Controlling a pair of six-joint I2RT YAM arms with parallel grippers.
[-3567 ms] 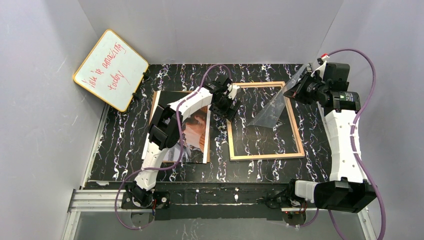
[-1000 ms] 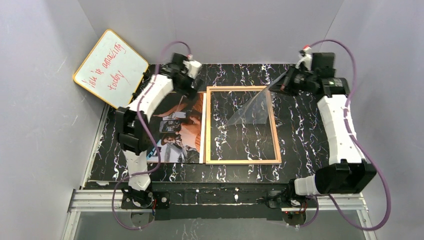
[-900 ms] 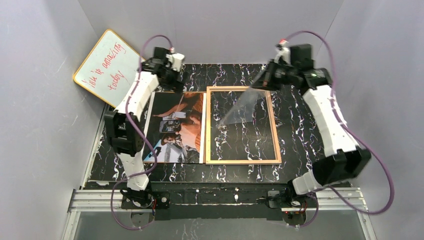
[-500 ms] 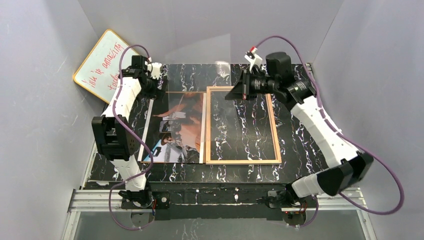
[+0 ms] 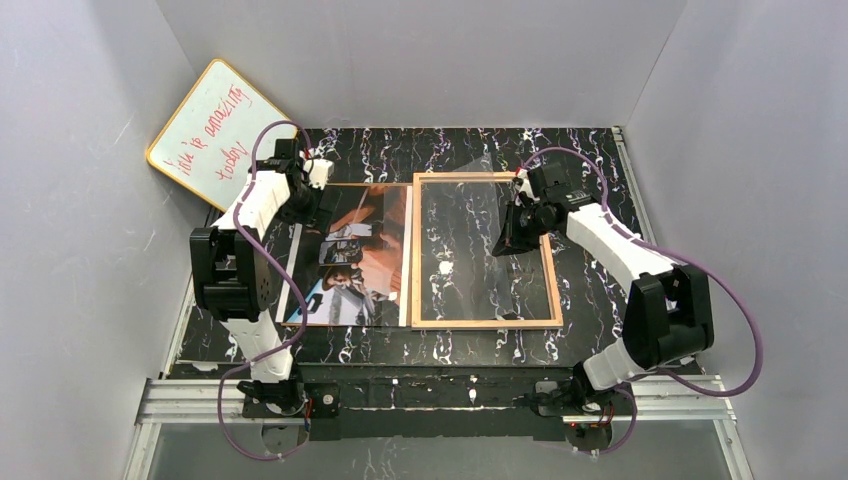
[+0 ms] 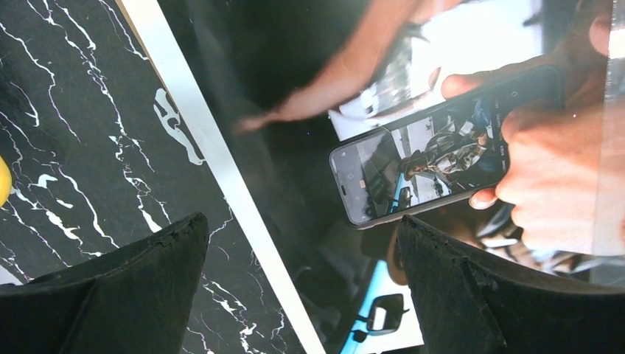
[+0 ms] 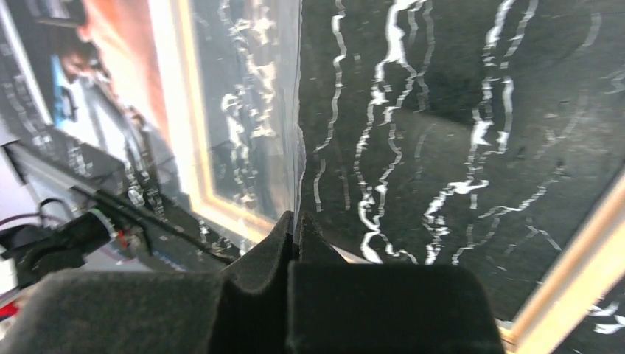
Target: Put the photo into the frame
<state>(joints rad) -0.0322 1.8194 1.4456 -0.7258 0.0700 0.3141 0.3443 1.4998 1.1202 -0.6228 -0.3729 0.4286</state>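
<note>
The photo (image 5: 352, 262) lies face up on the black marbled table, left of the frame (image 5: 486, 322), which lies flat with its tan wood side up. My left gripper (image 5: 318, 208) is open over the photo's far left corner; in the left wrist view its fingers (image 6: 125, 287) straddle the photo's white border (image 6: 221, 173) and hold nothing. My right gripper (image 5: 505, 243) is shut on a clear plastic sheet (image 5: 465, 215) held low over the frame opening. In the right wrist view the sheet's edge (image 7: 298, 125) rises from the closed gripper (image 7: 296, 221).
A yellow-rimmed whiteboard (image 5: 222, 140) with red writing leans in the far left corner. Grey walls close in three sides. The frame's right rail (image 7: 575, 295) runs just beside my right gripper.
My right gripper has swung from the far edge down over the frame's right side, lowering the clear sheet onto the frame. My left gripper has moved well to the left, over the photo's corner.
</note>
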